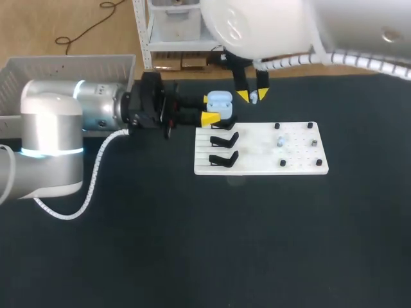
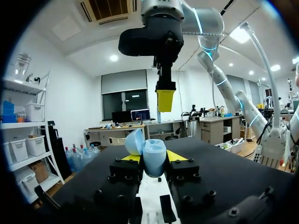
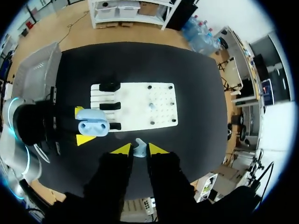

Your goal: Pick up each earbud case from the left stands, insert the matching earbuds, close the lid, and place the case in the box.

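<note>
My left gripper (image 1: 209, 109) is shut on a light blue earbud case (image 1: 219, 100), held above the left end of the white board (image 1: 302, 163). In the left wrist view the case (image 2: 154, 157) sits between the yellow tips with its lid (image 2: 134, 142) swung open. My right gripper (image 1: 252, 96) hangs close beside the case, shut on a small pale earbud (image 1: 254, 97). The right wrist view shows that earbud (image 3: 139, 148) pinched between its tips, with the open case (image 3: 92, 124) a little off to one side below. A second earbud (image 1: 280, 142) rests on the board.
Three empty black stands (image 1: 223, 140) (image 1: 223, 158) sit on the board's left side, and black pegs (image 1: 310, 126) mark its right part. A grey slatted box (image 1: 64, 70) stands at the table's far left corner, behind my left arm.
</note>
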Motion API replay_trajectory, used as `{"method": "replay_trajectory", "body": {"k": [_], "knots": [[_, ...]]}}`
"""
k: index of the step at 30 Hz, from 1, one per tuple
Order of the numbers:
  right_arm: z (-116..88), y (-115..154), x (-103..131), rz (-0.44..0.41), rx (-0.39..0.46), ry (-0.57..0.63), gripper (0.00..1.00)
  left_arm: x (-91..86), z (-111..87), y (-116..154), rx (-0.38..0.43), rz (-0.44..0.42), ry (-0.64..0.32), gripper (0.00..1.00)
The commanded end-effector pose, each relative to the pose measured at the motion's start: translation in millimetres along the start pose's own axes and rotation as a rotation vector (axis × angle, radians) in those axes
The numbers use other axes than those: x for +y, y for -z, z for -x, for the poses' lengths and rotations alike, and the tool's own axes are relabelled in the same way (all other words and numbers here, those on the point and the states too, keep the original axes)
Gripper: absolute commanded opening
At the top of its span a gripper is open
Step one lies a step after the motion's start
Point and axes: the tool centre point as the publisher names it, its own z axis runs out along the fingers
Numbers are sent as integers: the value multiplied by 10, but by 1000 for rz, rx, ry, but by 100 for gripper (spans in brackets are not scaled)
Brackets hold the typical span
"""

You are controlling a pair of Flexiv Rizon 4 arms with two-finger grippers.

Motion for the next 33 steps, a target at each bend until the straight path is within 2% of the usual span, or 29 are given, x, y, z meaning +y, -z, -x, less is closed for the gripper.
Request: {"method": "replay_trajectory", "body": {"k": [1,7,24,27,33], "knots": [[83,21,104,-11,54,-41,0,14,-39,-32,0,0,-1,0],[84,-10,166,-1,94,-104,0,21,-89,-69,5,3,5,0],[65,-18,200,14,95,-101,0,27,-106,-77,-2,15,12,0],[47,-39,294,6,90,-93,0,27,-106,-77,-2,15,12,0],[16,-54,411,-57,63,-151,0,27,-106,-77,-2,15,12,0]]}}
